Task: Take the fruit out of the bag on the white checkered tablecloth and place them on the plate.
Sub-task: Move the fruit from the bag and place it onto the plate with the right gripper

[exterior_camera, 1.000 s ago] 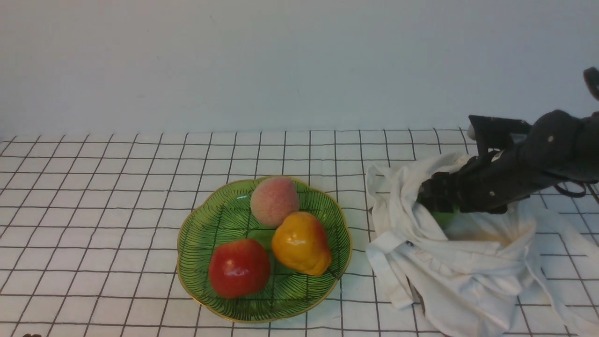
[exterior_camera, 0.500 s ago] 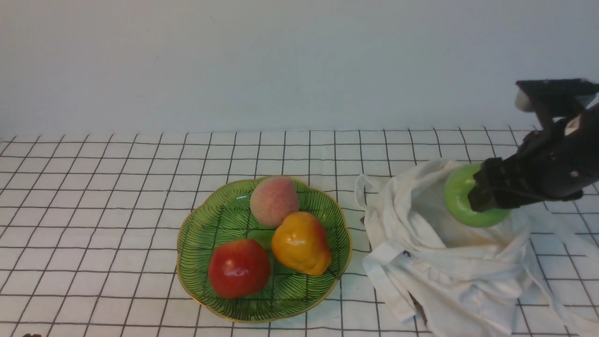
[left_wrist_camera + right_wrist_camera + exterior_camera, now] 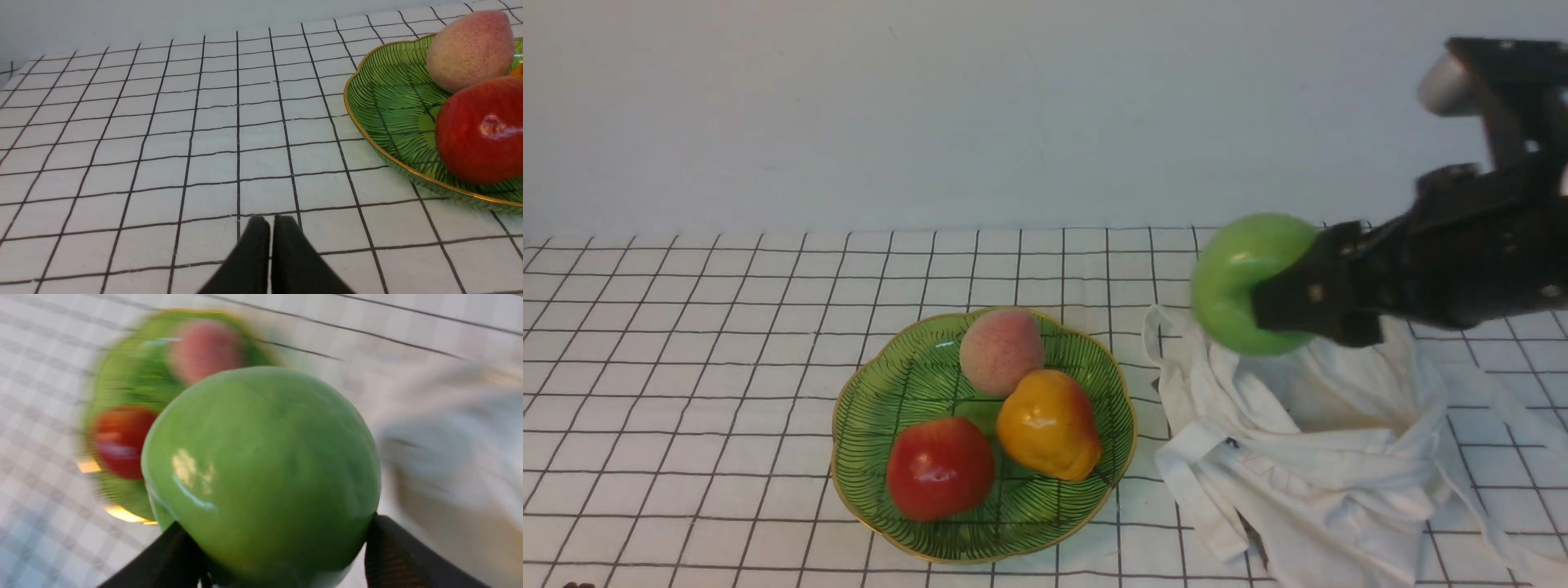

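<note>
My right gripper (image 3: 1278, 306) is shut on the green apple (image 3: 1241, 278) and holds it in the air above the left part of the white bag (image 3: 1323, 457). In the right wrist view the apple (image 3: 261, 469) fills the middle between the two black fingers (image 3: 388, 547). The bag lies crumpled and open on the white checkered tablecloth (image 3: 686, 367), right of the green plate (image 3: 890, 392). My left gripper (image 3: 270, 222) is shut and empty, low over the cloth, to the left of the plate (image 3: 384, 98). It is out of the front view.
On the plate lie a red apple (image 3: 941, 467), a yellow-orange pear (image 3: 1048, 425) and a pink peach (image 3: 1001, 351). A handle of the bag trails away from the plate. A pale wall stands behind the table.
My right gripper has lifted the green apple out of the bag and carried it up and to the left. The bag has slackened. The left gripper's motion is not shown.
</note>
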